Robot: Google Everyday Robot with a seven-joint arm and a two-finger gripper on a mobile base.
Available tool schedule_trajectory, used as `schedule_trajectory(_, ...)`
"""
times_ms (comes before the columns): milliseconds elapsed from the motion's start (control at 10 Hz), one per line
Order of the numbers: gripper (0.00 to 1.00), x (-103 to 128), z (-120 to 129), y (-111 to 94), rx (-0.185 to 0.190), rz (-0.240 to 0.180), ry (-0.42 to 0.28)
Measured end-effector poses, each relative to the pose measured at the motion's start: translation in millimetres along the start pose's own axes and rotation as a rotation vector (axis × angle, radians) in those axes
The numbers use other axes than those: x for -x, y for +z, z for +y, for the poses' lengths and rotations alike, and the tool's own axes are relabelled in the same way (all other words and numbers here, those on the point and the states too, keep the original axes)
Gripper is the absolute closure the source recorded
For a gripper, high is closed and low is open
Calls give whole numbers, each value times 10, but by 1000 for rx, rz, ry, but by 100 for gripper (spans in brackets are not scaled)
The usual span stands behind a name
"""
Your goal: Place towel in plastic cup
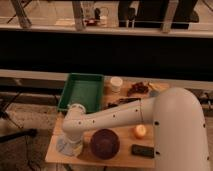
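Observation:
A pale bluish-white towel (64, 147) lies crumpled at the front left corner of the small wooden table (120, 156). My gripper (73, 144) points down onto the towel at that corner, below the arm's white wrist; the arm reaches in from the right. A white plastic cup (116, 83) stands upright at the back of the table, right of the green tray, well away from the gripper.
A green tray (81, 91) fills the back left. A dark purple bowl (104, 143) sits just right of the gripper. A yellow-orange ball (140, 131), a black flat object (142, 150) and dark snack items (138, 89) lie further right.

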Motion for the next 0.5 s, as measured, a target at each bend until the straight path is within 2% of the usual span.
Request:
schedule_trajectory(100,55,6,7,3,-1,-1,-3)
schedule_trajectory(300,69,-2,27,-5,-6,-2,-4)
schedule_trajectory(500,91,4,33,-71,-23,-4,-5)
